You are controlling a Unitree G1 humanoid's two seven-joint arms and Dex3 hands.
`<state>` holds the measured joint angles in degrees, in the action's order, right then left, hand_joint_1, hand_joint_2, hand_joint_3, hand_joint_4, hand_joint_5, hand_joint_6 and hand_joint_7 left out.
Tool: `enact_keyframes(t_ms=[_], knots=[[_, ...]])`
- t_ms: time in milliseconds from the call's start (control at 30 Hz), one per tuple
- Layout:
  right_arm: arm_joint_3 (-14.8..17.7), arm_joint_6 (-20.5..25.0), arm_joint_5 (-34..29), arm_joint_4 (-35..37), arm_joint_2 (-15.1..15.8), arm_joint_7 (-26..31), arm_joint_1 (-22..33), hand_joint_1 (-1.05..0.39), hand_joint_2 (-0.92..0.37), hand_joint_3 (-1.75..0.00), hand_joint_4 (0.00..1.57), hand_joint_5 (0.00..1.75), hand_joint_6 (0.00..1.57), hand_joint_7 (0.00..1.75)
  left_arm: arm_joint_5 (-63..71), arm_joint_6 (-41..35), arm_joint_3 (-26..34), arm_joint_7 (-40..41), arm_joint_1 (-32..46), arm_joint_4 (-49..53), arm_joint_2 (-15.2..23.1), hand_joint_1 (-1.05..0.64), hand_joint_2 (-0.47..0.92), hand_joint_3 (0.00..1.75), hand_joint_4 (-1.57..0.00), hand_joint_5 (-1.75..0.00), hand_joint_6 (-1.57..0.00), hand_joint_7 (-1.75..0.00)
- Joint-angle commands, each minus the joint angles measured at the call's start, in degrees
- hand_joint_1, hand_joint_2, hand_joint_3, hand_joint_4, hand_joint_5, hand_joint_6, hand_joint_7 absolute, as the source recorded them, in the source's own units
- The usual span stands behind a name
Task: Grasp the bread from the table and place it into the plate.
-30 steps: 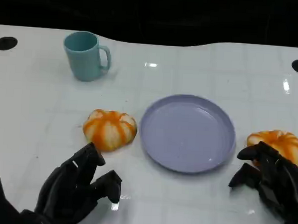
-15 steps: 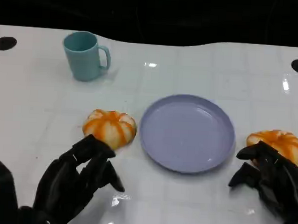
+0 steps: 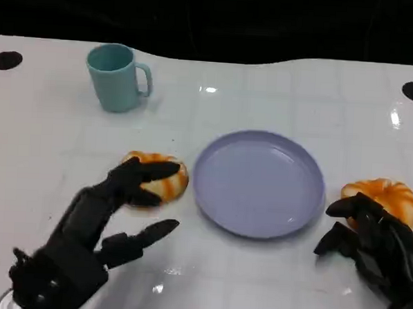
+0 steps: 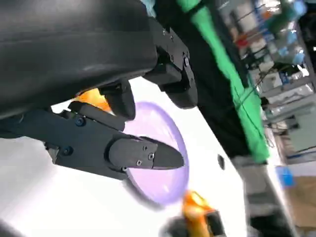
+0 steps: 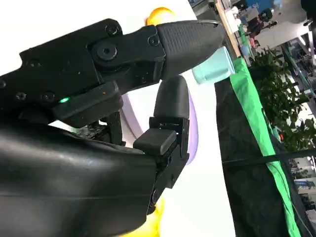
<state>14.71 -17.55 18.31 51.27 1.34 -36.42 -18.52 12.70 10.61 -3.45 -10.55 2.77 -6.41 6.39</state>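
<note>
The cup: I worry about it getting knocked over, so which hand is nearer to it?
Left. The left hand reaches over the bread, below the cup. The right hand sits beyond the plate, much farther off.

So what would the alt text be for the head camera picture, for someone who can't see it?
A robot's black left hand reaches over an orange-striped bread roll on a white table, beside an empty lilac plate. Its right hand rests by a second roll; a teal mug stands behind.

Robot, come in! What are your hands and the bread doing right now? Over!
Left hand open, fingers over left bread. Right hand by right bread, holding nothing. Plate bare. Mug far back.
</note>
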Motion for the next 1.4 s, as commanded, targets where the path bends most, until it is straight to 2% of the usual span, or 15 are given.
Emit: enact_keyframes(t_ms=[33,167,333,367,400,467,567,967,1100,1200,1300,1400], knots=[[-0.1,0.9,0.0,-0.1,0.2,0.8,0.4,-0.55,-0.92,-0.21,0.68,1.56,0.6,1.26,10.8,5.8,-1.5,6.2,-2.7,2.8,5.3,-0.46,0.91,0.03,-0.03,-0.79,-0.36,-0.12],[-0.1,1.3,0.3,-0.2,0.4,0.4,0.4,-0.56,-0.92,-0.21,0.67,1.55,0.61,1.26,18.2,7.9,-2.7,10.0,-4.9,4.5,8.7,-0.47,0.9,0.0,0.0,-0.62,-0.33,-0.04],[0.0,1.3,0.3,-0.2,0.4,0.4,0.5,-0.56,-0.92,-0.21,0.68,1.54,0.61,1.25,18.6,8.3,-3.2,11.2,-5.1,5.0,9.1,-0.48,0.9,0.0,0.0,-0.59,-0.34,-0.03],[0.0,1.4,0.2,-0.2,0.4,0.6,0.5,-0.56,-0.92,-0.21,0.68,1.54,0.61,1.25,25.6,7.0,-4.6,12.2,-7.1,5.0,11.7,-0.48,0.9,0.0,0.0,-0.59,-0.34,-0.03],[0.0,1.4,0.2,-0.2,0.4,0.7,0.5,-0.56,-0.92,-0.21,0.68,1.54,0.61,1.25,30.9,6.0,-5.7,13.0,-8.6,5.0,13.7,-0.56,0.88,0.0,0.0,-0.45,-0.29,-0.03],[0.0,1.6,0.1,-0.3,0.4,0.9,0.6,-0.56,-0.92,-0.21,0.68,1.54,0.61,1.25,38.4,4.4,-7.4,14.1,-10.6,5.3,16.1,-0.6,0.87,0.0,0.0,-0.37,-0.27,-0.03],[-0.1,1.0,-0.1,-0.1,0.4,0.8,0.6,-0.55,-0.92,-0.21,0.67,1.53,0.61,1.24,42.2,2.8,-9.4,14.6,-12.6,7.2,17.2,-0.61,0.88,0.01,0.0,-0.21,-0.2,-0.01],[-0.2,0.8,-0.3,0.2,0.6,0.8,0.4,-0.55,-0.92,-0.23,0.68,1.52,0.6,1.25,43.0,-1.7,-13.7,14.0,-17.3,13.1,17.1,-0.57,0.86,0.0,-0.01,-0.17,-0.16,0.0],[-0.1,0.6,-0.2,0.0,0.5,0.6,0.7,-0.56,-0.92,-0.22,0.69,1.53,0.62,1.26,42.9,-3.0,-16.9,11.3,-23.7,22.0,15.5,-0.53,0.83,0.0,0.0,-0.16,-0.16,0.0],[0.0,0.8,-0.2,-0.2,0.5,0.7,0.8,-0.56,-0.92,-0.21,0.69,1.53,0.63,1.26,42.4,-3.2,-18.1,11.8,-25.3,24.4,15.5,-0.54,0.83,0.0,0.0,-0.16,-0.16,0.0],[-0.2,0.0,-0.5,-0.1,0.5,0.6,1.0,-0.55,-0.92,-0.24,0.68,1.54,0.61,1.25,43.2,-2.9,-21.0,14.8,-30.7,35.9,13.6,-0.55,0.84,0.0,-0.02,-0.17,-0.16,0.0],[-0.2,0.1,-0.5,0.0,0.5,0.5,1.0,-0.55,-0.92,-0.24,0.68,1.55,0.6,1.26,43.1,-2.7,-23.2,17.1,-34.2,42.9,12.4,-0.56,0.85,0.01,-0.03,-0.18,-0.16,0.0]])
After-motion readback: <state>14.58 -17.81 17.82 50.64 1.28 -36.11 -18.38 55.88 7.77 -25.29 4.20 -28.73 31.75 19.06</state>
